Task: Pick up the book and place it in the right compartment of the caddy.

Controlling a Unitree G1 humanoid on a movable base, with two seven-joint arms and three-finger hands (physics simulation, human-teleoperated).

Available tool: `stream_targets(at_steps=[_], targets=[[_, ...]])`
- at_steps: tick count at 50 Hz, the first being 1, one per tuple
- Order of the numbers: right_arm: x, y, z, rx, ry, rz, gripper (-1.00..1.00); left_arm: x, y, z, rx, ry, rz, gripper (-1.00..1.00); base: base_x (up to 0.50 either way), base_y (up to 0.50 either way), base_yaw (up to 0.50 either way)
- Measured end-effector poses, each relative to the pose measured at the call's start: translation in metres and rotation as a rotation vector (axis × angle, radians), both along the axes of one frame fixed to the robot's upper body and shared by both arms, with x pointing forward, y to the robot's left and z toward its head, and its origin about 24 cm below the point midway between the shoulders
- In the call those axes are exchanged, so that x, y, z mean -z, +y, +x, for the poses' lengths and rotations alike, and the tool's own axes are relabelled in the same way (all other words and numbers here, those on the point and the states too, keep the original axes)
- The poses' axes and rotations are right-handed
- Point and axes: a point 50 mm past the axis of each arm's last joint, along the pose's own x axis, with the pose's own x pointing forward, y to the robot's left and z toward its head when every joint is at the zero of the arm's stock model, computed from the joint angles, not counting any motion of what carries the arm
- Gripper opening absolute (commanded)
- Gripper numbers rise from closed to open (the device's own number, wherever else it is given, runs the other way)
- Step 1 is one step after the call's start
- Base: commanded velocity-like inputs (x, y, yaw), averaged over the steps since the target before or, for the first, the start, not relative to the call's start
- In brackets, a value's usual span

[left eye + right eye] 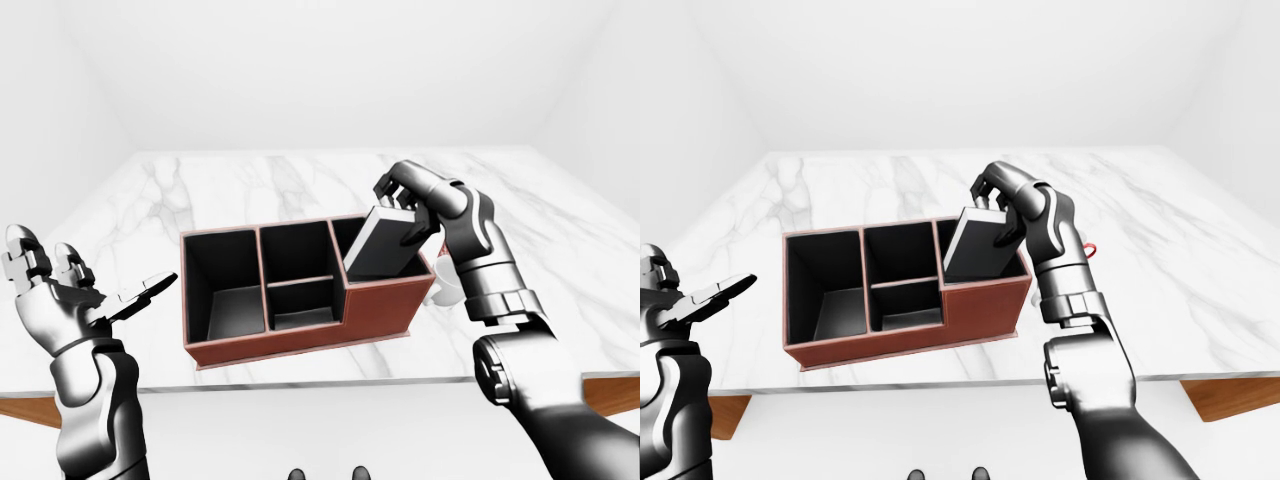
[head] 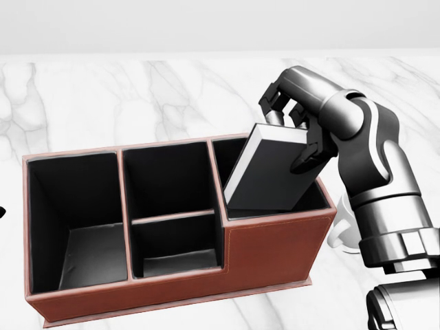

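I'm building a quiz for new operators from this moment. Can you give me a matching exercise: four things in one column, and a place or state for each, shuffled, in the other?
Things:
1. book
2. left hand
3. caddy
4. mug

States:
A. white, partly hidden past the caddy's right end
B. tilted, lower end inside the right compartment, gripped by the right hand
C. open, fingers spread, holding nothing
D. reddish-brown outside, black inside, on the marble table

Pairs: 1-B, 2-C, 3-D, 4-A
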Motion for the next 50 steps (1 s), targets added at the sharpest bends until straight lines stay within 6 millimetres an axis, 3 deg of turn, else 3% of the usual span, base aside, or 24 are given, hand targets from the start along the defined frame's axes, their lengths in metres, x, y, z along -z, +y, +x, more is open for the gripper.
stream_targets(at_steps=[16,17,18,19,20,43,50], targets=[[0.001,-0.001,0.0,0.002,0.002,0.005,-0.98,0.0,0.0,0.0,-0.001,-0.001,0.001,1.0,0.0,0.0,0.0],[0.0,-0.001,0.0,0.003,0.002,0.005,-0.17,0.0,0.0,0.0,-0.001,-0.001,0.001,1.0,0.0,0.0,0.0],[0.0,-0.002,0.0,0.004,0.001,0.007,0.32,0.0,0.0,0.0,-0.001,-0.002,0.001,1.0,0.0,0.0,0.0],[-0.001,-0.002,0.0,0.005,-0.001,0.008,0.49,0.0,0.0,0.0,-0.001,-0.002,0.001,1.0,0.0,0.0,0.0],[-0.001,-0.003,0.0,0.007,-0.003,0.008,1.0,0.0,0.0,0.0,-0.001,-0.002,0.001,1.0,0.0,0.0,0.0],[-0.011,-0.007,0.001,0.026,-0.042,0.027,1.0,0.002,0.001,0.001,0.0,0.009,-0.003,1.0,0.0,0.0,0.0],[-0.034,-0.007,-0.001,0.024,-0.138,0.066,1.0,0.002,0.0,0.001,0.0,0.01,-0.003,1.0,0.0,0.0,0.0]])
